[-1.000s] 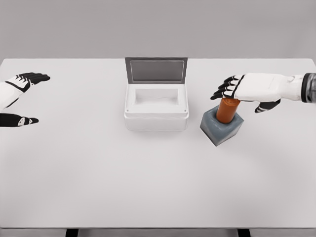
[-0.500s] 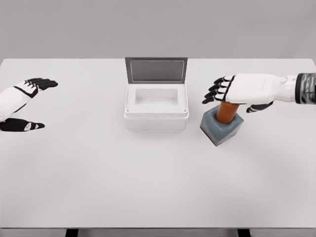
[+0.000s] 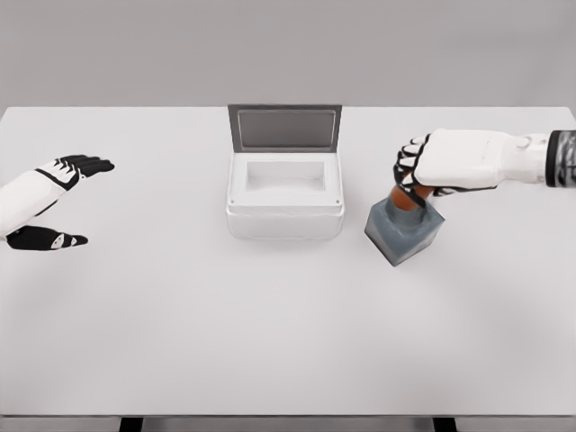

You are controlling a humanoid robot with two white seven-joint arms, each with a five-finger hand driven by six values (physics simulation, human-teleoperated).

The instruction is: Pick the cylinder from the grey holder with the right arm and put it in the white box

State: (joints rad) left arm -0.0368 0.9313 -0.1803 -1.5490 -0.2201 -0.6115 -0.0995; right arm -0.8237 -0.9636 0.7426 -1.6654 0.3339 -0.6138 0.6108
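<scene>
Over at the far left, the left hand is hovering above the white worktop, its arm coming in from the left edge; its black-tipped fingers are lying straight and apart, the thumb pointing out below them, holding nothing. Near the middle of the worktop, the white box is sitting with its grey-lined lid standing open at the back, showing a bare white hollow inside. Well apart from it on the right, though near its right wall, the grey holder is resting on the worktop, turned so that one corner is pointing toward the camera. Its socket is carrying the orange-brown cylinder, upright, with only a short stretch showing between the holder's top and the hand above. The right hand is reaching in from the right edge and covering the cylinder's upper end; its fingers are curling down over the top and closing around the cylinder, which is sitting in the holder, outside the box.
</scene>
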